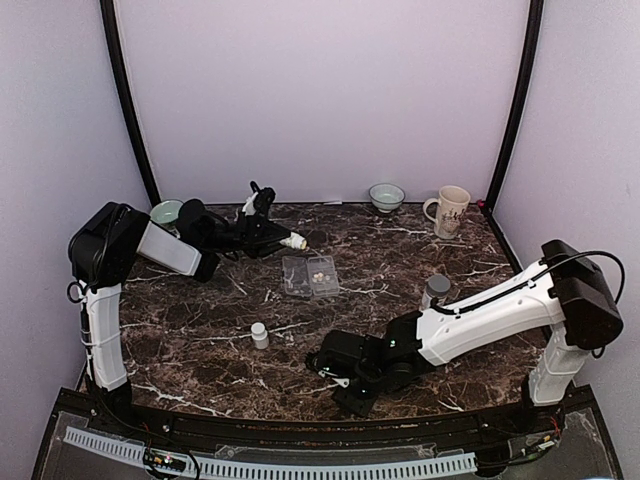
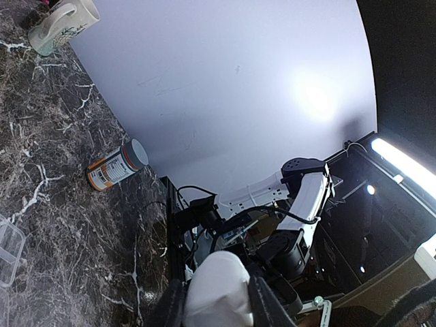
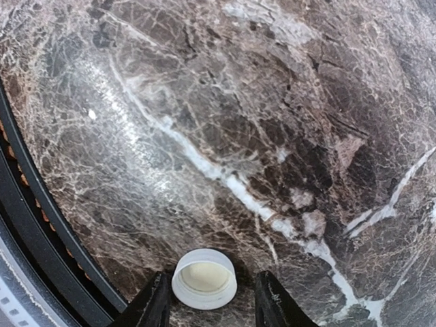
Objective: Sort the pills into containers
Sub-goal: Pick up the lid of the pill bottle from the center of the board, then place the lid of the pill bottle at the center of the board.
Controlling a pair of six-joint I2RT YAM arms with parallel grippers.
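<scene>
The clear pill box lies open on the marble at centre, with a few pale pills in its right half; one corner of the pill box shows in the left wrist view. My left gripper hovers just behind the box, shut on a small white bottle held sideways. In its wrist view that gripper has the white bottle filling its jaws. My right gripper is low near the front edge. It stands open around an upturned white cap, with a gap at the right finger.
A second small white bottle stands left of centre. An orange bottle with a grey cap stands to the right. A mug and a bowl sit at the back, another bowl at back left. The table's black front rail is close.
</scene>
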